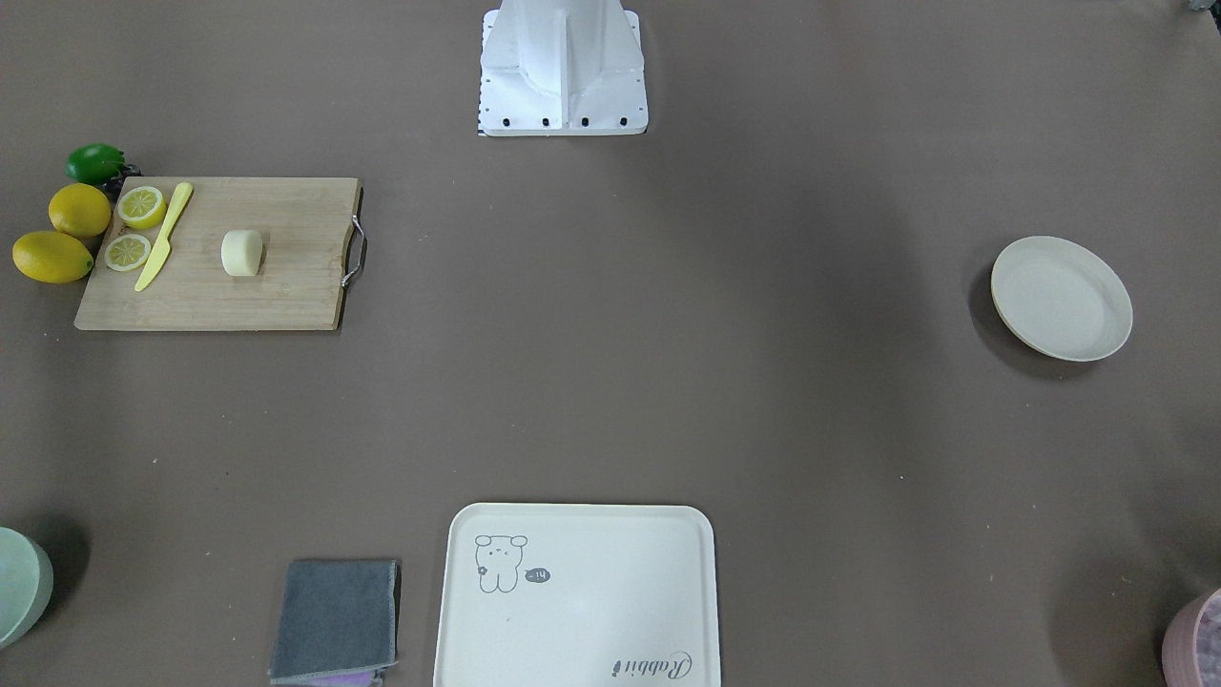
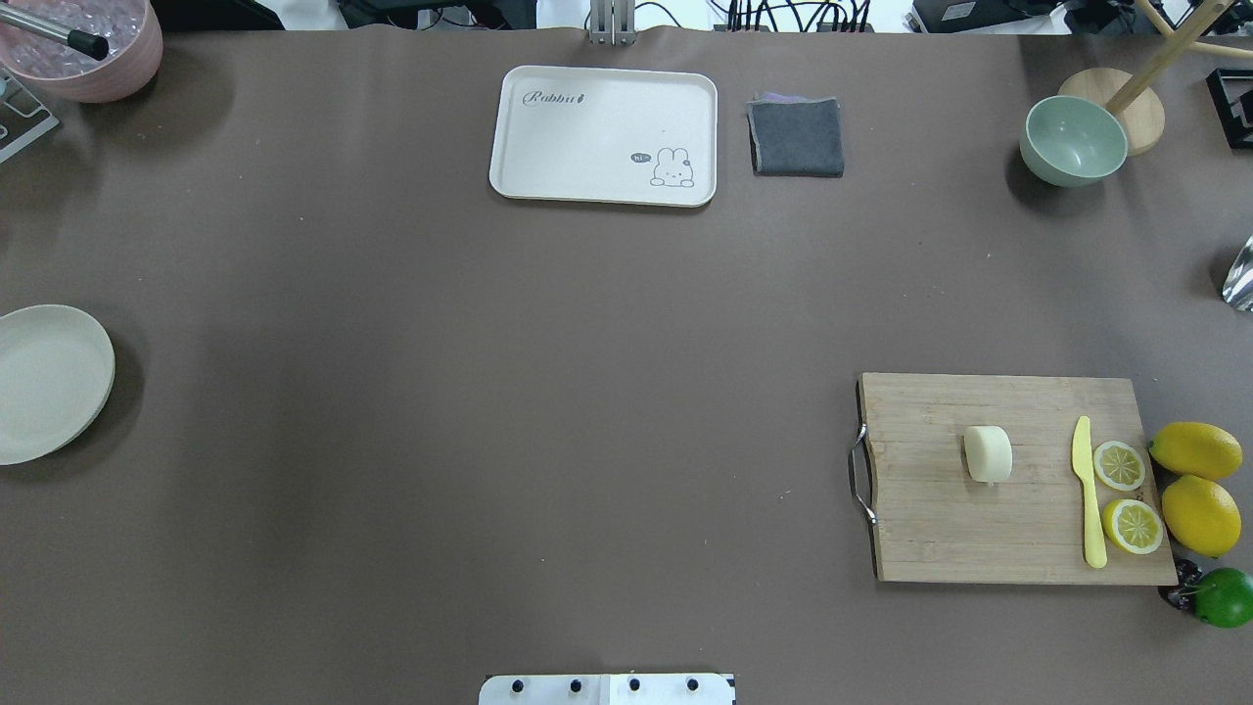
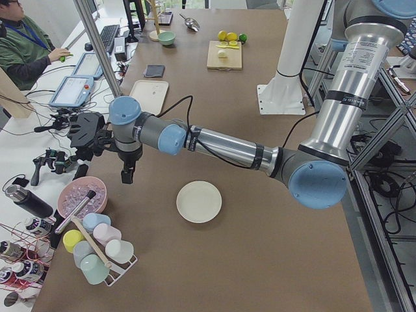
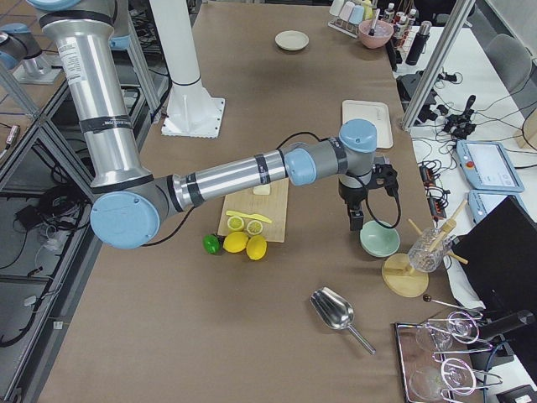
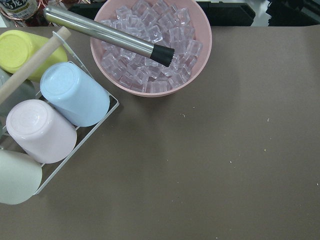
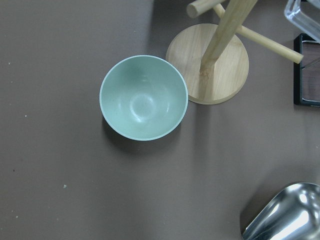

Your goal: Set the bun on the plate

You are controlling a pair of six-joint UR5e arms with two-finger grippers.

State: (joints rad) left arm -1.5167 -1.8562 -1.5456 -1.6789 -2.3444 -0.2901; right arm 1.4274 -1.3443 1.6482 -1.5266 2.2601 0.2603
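Two lemon slices (image 2: pixel 1119 465), yellow knife (image 2: pixel 1087 490) near bun (image 2: pixel 988 453)

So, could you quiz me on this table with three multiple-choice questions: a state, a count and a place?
1. The plate is: A bare; B piled with food; C upside down.
2. The lemon slices on the cutting board number: A one; B two; C four.
3. The bun lies: A on the plate; B touching the lemon slices; C alone mid-board.
Answers: 1A, nothing lies on it. 2B, two cut faces beside the knife. 3C, bare board all round it.
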